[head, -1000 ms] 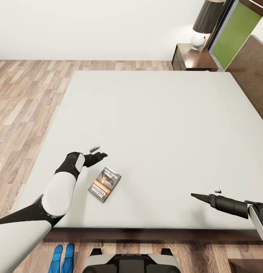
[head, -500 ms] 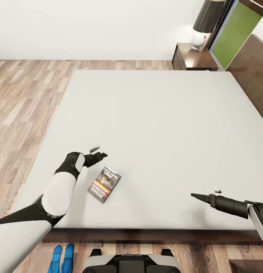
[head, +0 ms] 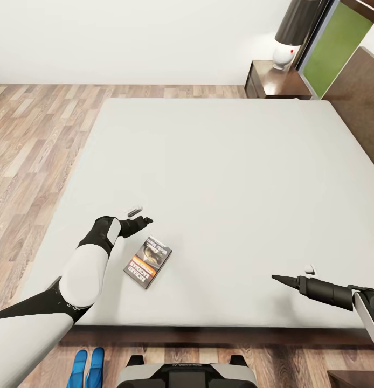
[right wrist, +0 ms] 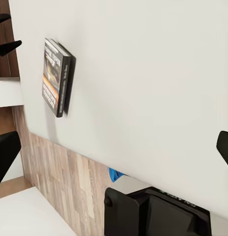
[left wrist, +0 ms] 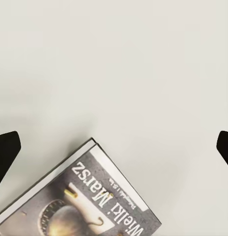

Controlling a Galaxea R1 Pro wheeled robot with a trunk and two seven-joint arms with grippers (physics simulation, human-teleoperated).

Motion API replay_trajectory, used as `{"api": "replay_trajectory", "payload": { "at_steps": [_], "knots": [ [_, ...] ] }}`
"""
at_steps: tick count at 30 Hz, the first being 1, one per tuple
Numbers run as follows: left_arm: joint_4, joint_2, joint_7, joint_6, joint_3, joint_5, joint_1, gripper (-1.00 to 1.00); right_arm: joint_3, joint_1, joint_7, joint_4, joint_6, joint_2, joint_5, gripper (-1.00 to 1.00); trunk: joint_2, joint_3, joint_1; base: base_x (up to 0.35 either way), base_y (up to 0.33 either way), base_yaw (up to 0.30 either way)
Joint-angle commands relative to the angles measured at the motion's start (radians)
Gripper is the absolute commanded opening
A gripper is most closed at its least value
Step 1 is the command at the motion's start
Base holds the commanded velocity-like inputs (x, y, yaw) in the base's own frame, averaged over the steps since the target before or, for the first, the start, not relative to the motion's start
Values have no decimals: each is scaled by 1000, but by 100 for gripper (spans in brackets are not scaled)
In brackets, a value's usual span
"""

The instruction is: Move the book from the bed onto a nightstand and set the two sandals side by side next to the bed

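Your book (head: 148, 262) lies ungrasped on the bed (head: 235, 178), both claws open; sandals (head: 88, 367) seemingly paired already.

— Far corner? A lamp (head: 292, 37), dark shade over a rounded white base.
— Beside it? A black-framed window (head: 331, 46), green beyond the glass.
— Behind? Plain white wall (head: 138, 40), meeting the floor in a straight line.
— Underfoot? Brown wood planks (head: 33, 145), mixed light and dark strips.
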Motion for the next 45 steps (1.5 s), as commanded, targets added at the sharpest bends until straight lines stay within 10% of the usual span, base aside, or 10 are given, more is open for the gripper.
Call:
{"api": "replay_trajectory", "payload": {
  "at_steps": [1, 45],
  "knots": [
    [-2, -1, -8, 5, 8, -11, -1, 100, 0, 0, 1, 0, 7, 0, -4, 100, -1, -1, 0, 0, 0, 0],
    [5, -2, -9, 3, 8, -11, 0, 100, -1, 0, 1, 0, 7, 0, -4, 100, -99, -45, 54, 0, 0, 0]
  ]
}}
